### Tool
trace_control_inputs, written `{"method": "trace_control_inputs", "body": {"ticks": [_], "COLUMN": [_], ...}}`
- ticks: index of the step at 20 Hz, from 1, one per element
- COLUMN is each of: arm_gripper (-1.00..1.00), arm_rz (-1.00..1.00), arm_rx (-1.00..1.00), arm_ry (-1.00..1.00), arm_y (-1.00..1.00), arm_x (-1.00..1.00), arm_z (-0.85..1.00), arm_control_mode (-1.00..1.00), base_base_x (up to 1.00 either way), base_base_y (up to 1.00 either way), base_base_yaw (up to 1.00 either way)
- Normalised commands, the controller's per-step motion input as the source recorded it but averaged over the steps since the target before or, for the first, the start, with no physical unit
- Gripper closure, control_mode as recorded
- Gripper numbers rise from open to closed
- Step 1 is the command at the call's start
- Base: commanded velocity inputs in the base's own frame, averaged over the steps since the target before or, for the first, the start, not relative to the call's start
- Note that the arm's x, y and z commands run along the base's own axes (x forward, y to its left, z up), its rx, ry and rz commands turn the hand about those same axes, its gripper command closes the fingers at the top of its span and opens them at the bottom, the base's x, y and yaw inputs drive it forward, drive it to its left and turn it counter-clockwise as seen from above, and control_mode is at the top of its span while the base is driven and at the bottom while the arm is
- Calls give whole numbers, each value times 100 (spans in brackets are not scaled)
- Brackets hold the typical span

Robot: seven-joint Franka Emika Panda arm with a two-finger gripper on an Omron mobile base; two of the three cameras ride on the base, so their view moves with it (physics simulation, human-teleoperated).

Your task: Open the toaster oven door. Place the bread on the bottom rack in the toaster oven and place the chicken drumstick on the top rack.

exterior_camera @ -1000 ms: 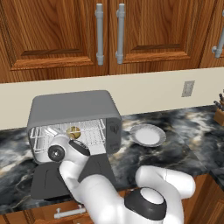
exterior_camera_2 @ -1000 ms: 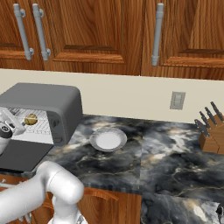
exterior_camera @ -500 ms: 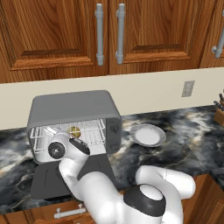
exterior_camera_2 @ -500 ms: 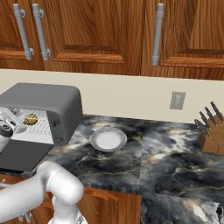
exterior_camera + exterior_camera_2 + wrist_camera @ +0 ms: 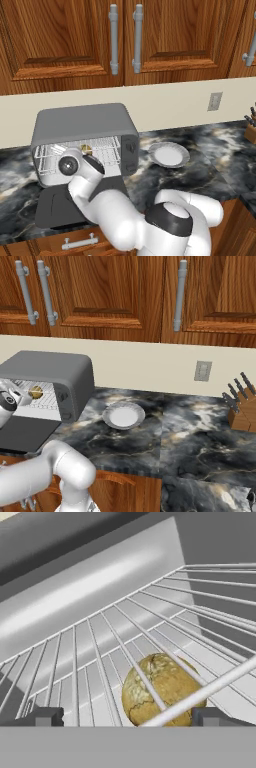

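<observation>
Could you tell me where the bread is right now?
The bread lies on a wire rack inside the toaster oven, seen through the upper rack's bars in the hand view, beyond the open gripper tips.

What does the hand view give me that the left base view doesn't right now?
Hand view alone: the bread close up, lying on the lower wire shelf, seen through the bars of the upper shelf, with the open gripper short of it, not touching. Left base view alone: the whole toaster oven, its door folded down flat, an empty plate beside it, and the cabinets above. Both: the bread inside the oven and the wire racks.
</observation>
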Motion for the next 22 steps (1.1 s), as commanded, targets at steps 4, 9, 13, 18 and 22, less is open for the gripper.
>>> {"method": "trace_control_inputs", "body": {"ticks": [4,9,13,18,22], "arm_gripper": [-100,100,100,100,100], "arm_rz": [0,0,0,-2,-4], "arm_rx": [-7,-6,-3,-2,-3], "arm_ry": [7,3,1,0,3], "arm_y": [12,20,12,11,19], "arm_x": [0,-2,-12,-25,-36], "arm_z": [-29,-25,-20,-21,-28], "arm_control_mode": [-100,-100,-100,-100,-100], "base_base_x": [0,0,0,0,0], "base_base_y": [0,0,0,0,0], "base_base_yaw": [0,0,0,0,0]}}
